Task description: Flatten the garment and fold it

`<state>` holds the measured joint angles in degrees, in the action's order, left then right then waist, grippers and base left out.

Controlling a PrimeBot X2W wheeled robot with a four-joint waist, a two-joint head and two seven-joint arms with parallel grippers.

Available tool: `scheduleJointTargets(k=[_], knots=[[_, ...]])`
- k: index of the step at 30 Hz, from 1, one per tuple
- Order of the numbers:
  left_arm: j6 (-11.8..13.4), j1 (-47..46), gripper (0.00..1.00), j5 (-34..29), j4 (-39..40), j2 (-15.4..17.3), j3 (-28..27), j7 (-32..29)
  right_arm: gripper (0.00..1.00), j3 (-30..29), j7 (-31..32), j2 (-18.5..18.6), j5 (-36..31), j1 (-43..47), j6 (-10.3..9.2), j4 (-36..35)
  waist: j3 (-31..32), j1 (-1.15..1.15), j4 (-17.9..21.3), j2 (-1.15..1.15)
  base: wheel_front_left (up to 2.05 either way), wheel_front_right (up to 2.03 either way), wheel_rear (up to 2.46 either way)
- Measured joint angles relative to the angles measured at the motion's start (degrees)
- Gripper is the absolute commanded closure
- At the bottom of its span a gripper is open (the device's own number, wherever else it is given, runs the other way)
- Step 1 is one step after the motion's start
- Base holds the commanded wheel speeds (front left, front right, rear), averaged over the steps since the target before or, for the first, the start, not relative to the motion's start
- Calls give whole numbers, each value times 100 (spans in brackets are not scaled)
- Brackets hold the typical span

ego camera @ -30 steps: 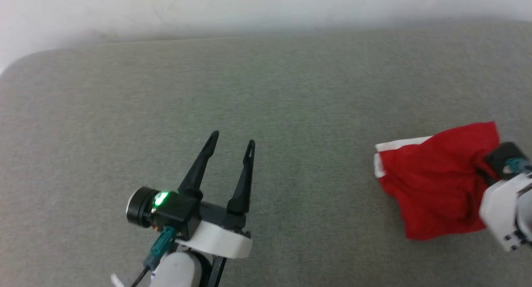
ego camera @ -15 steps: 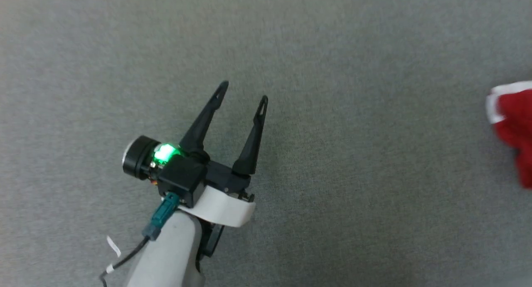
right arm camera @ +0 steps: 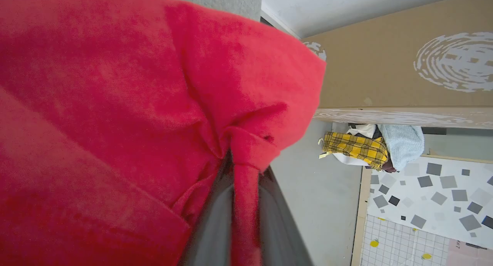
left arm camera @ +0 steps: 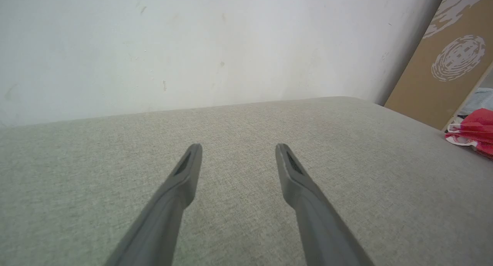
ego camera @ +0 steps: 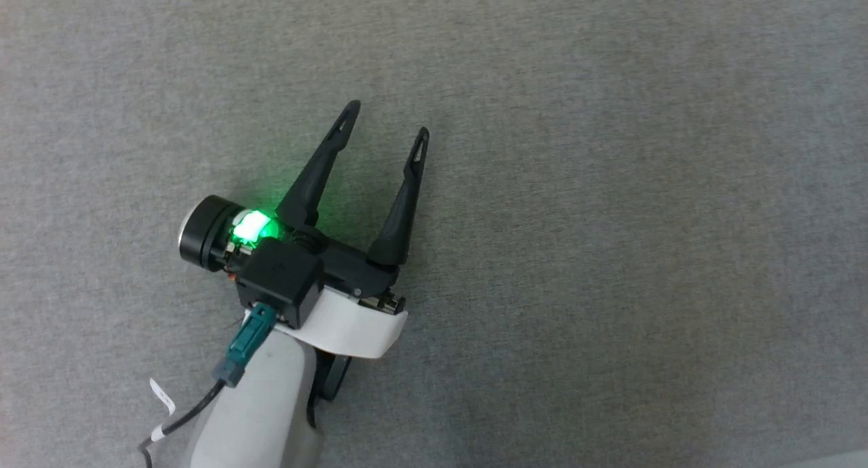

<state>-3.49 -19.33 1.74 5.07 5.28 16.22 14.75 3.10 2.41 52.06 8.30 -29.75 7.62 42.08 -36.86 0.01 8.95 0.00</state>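
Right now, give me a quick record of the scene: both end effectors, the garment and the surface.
Left end effector: open, holding nothing, over the grey surface
Right end effector: shut on a bunched fold of the garment
Garment state: red, crumpled, not yet flattened

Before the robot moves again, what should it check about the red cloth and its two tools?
1. The right tool is shut on the red garment: ok, a fold is pinched in it.
2. The left tool is open and holds nothing: ok.
3. The grey fabric surface around the left tool is bare: ok.
4. The red garment lies flat: not ok, it is bunched and creased.
5. The red garment is lifted off the surface: cannot tell.
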Motion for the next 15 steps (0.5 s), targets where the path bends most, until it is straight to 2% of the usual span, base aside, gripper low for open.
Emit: scheduleJointTargets(k=[1, 2, 3, 10, 15], knots=[[1, 1, 0, 0, 4, -5, 7, 0, 100, -48, 0, -36, -29, -30, 0, 94, -13, 0, -25, 0, 0, 0, 0], [1, 1, 0, 1, 1, -11, 12, 0, 62, -112, -14, -74, -63, -67, 1, 187, -9, 0, -44, 0, 0, 0, 0], [2, 1, 0, 3, -11, -13, 14, 0, 0, -146, -46, -92, -123, -88, 1, 255, 9, 0, -57, 0, 0, 0, 0], [58, 128, 0, 92, -137, -21, -56, -2, 0, -335, -149, -160, -467, -308, 0, 448, 378, -1, -97, 0, 0, 0, 0], [119, 453, 0, 355, -238, -92, -242, -2, 0, -360, -420, -261, -531, -645, 0, 47, 877, -2, -71, 0, 0, 0, 0]])
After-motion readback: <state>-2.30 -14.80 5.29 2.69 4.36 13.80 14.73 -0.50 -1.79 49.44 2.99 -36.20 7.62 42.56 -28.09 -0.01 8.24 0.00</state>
